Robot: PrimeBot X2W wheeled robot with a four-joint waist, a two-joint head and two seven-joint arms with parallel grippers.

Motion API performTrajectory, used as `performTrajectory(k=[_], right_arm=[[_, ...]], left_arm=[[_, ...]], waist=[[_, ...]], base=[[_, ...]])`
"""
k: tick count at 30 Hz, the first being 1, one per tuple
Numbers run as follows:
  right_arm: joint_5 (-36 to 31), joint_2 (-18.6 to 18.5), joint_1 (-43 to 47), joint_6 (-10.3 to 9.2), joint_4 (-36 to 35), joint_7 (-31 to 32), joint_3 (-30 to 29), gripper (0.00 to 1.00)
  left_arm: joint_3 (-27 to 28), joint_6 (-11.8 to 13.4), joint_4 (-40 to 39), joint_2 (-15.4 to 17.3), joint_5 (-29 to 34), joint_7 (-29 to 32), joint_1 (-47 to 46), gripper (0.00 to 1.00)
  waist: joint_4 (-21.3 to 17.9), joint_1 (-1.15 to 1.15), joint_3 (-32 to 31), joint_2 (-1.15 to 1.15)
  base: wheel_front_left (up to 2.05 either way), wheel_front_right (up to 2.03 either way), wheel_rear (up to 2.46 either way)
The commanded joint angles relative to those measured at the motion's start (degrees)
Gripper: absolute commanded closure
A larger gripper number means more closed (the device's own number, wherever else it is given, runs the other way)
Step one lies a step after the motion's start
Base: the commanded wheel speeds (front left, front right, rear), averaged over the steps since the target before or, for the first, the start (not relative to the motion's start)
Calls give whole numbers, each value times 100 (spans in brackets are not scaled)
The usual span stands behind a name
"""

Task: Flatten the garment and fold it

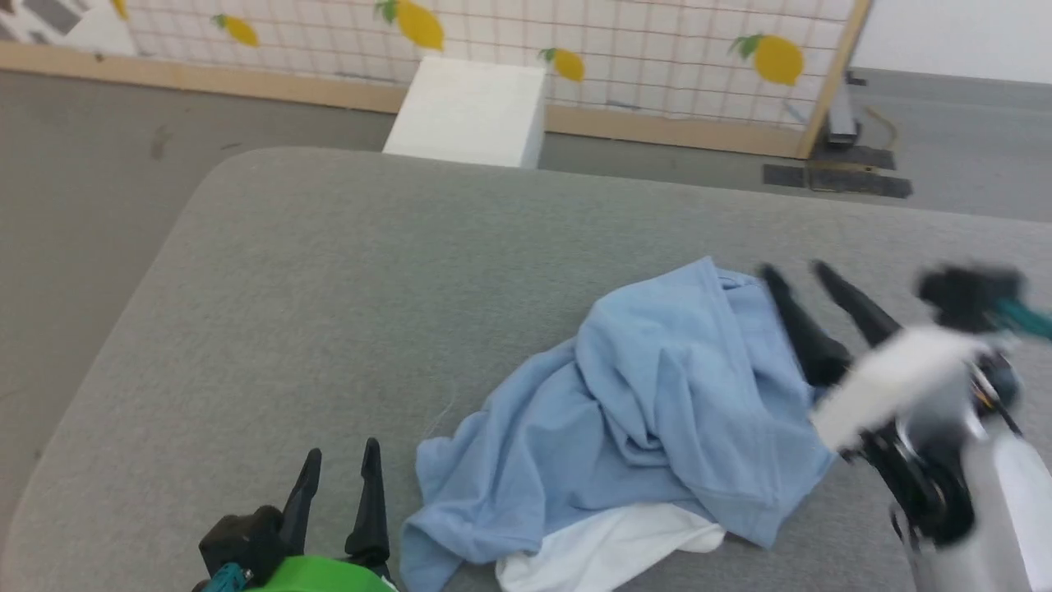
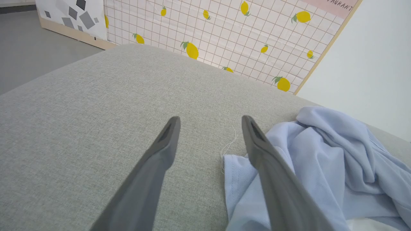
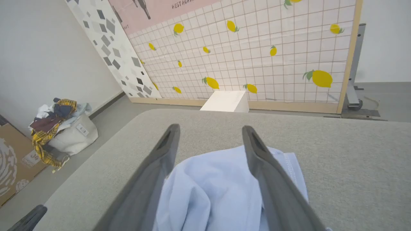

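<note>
The grey padded surface (image 1: pixel 329 288) is lying bare left of and beyond the crumpled garment (image 1: pixel 641 411), which is blocking the near-right area; a white box (image 1: pixel 472 111) is standing on the floor past the far edge.

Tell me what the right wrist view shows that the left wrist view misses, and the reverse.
Right wrist view, extra: the open right gripper over the shirt, a white box on the floor beyond the pad, and a bag of clothes at the left. Left wrist view, extra: the open left gripper over bare pad, the shirt's edge by one finger, and a loose white thread at that edge. Shared: the crumpled blue shirt, the grey pad, the lemon panel.
</note>
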Motion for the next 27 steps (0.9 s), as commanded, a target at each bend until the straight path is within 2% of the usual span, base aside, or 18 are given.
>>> performTrajectory(k=[1, 5, 9, 13, 18, 22, 27], right_arm=[[-278, 172, 381, -8, -177, -216, -343, 0], [-930, 475, 1296, -8, -549, -815, -1155, 0], [-1471, 592, 2068, -8, -751, -1555, -1493, 0], [-1141, 601, 2675, -8, -455, -2213, -1532, 0], [-944, 602, 2783, -8, -129, -2589, -1362, 0], [-954, 603, 2665, -8, -62, -2655, -1326, 0], [-955, 603, 2505, -8, 13, -2702, -1313, 0]], left_arm=[[18, 9, -57, 24, 45, -39, 103, 0], [26, -73, -175, 23, 77, -42, 241, 0], [28, -166, -280, 21, 197, -43, 426, 0], [73, -187, -311, 16, 317, -44, 577, 0], [79, -229, -374, 109, 404, -8, 490, 0], [-55, -405, -638, 409, 555, 489, -140, 0], [-500, -843, -642, 847, 572, 1900, -1446, 0]], waist=[[-280, 0, -78, 0], [-444, 0, -103, 0], [-569, 0, -129, 0], [-645, 0, -172, 0], [-738, 0, -228, 0], [-748, 0, -178, 0], [-799, 0, 61, 0]], base=[[0, 0, 0], [0, 0, 0], [0, 0, 0], [0, 0, 0], [0, 0, 0], [0, 0, 0], [0, 0, 0]])
